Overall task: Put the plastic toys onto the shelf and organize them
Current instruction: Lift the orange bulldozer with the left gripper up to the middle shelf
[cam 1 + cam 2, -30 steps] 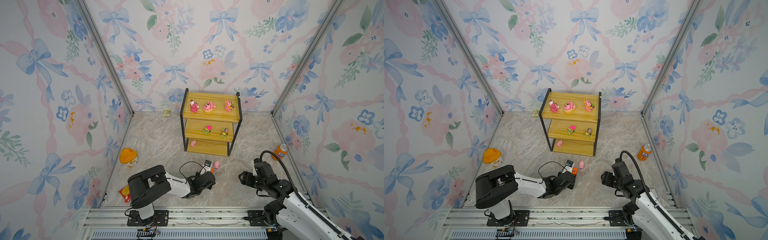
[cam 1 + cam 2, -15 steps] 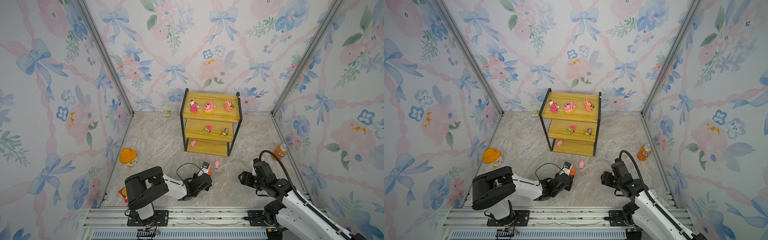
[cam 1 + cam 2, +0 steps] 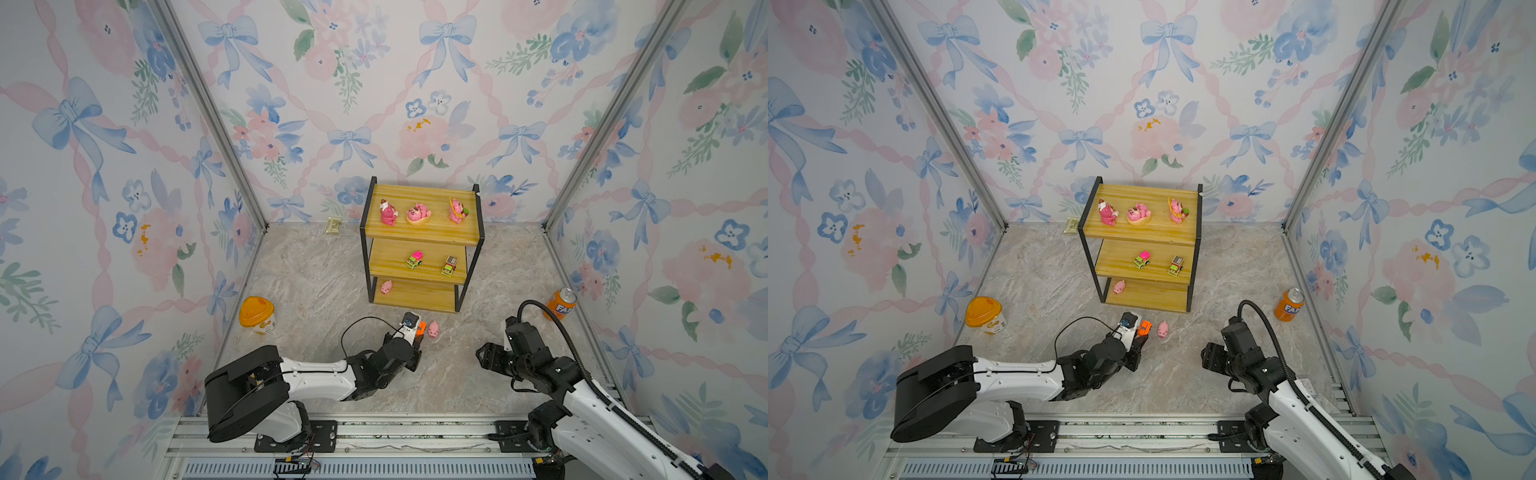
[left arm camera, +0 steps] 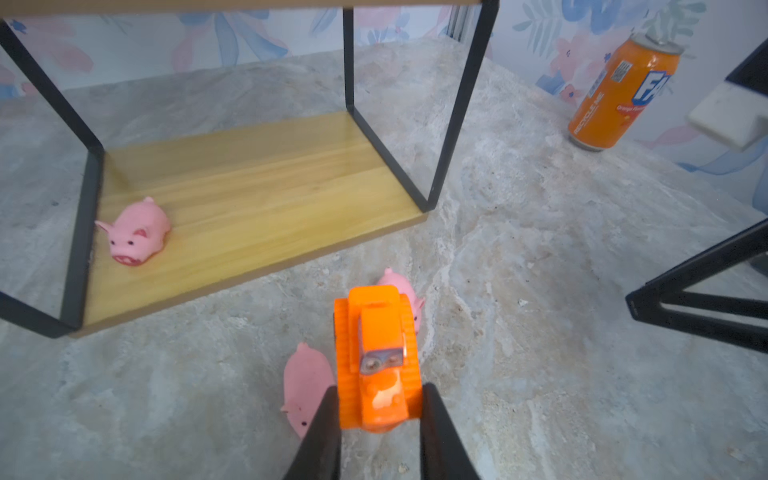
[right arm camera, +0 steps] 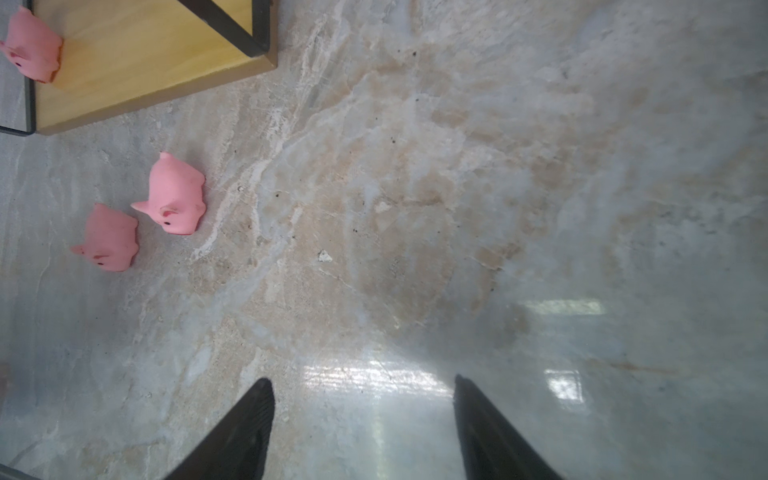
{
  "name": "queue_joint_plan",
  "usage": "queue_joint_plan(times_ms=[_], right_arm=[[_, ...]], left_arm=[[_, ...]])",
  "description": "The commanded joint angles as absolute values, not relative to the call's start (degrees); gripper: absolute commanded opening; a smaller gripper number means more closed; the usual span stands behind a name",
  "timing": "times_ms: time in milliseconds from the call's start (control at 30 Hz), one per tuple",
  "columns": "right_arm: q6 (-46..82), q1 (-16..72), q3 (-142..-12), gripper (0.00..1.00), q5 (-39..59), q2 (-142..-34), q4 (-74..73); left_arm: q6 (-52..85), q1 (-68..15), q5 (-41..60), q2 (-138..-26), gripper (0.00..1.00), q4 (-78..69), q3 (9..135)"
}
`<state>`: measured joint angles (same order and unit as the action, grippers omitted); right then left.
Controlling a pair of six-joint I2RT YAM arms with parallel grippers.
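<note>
The left gripper (image 4: 376,401) has its fingers pinched tight on the tail end of the orange car (image 4: 374,345), just in front of the shelf (image 3: 419,195), near its bottom board. A pink pig (image 5: 176,195) and a second pig (image 5: 109,239) lie on the floor close by the car. A third pig (image 4: 137,232) sits at the bottom board's left end. The right gripper (image 5: 363,390) hangs off to the shelf's front right, fingers apart, holding nothing.

Floral bow-print walls (image 3: 374,83), marbled grey-beige floor (image 3: 316,270)
</note>
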<state>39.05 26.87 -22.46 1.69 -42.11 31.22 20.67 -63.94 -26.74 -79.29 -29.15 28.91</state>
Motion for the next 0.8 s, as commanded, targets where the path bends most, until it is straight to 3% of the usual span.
queue_joint_plan(times_ms=[0,300,767], right_arm=[[39.5,27.6,-23.0,0.71,0.7,-42.4,31.2],[39.1,27.9,-24.2,0.71,0.5,-43.3,31.4],[38.6,28.1,-25.3,0.71,-0.1,-44.0,31.6]], left_arm=[[13.6,-61.7,-27.7,-74.6,0.25,-29.4,28.7],[5.2,-52.8,-25.9,-67.6,0.26,-28.7,30.9],[-1.2,-44.4,-20.9,-75.8,0.27,-29.2,43.2]])
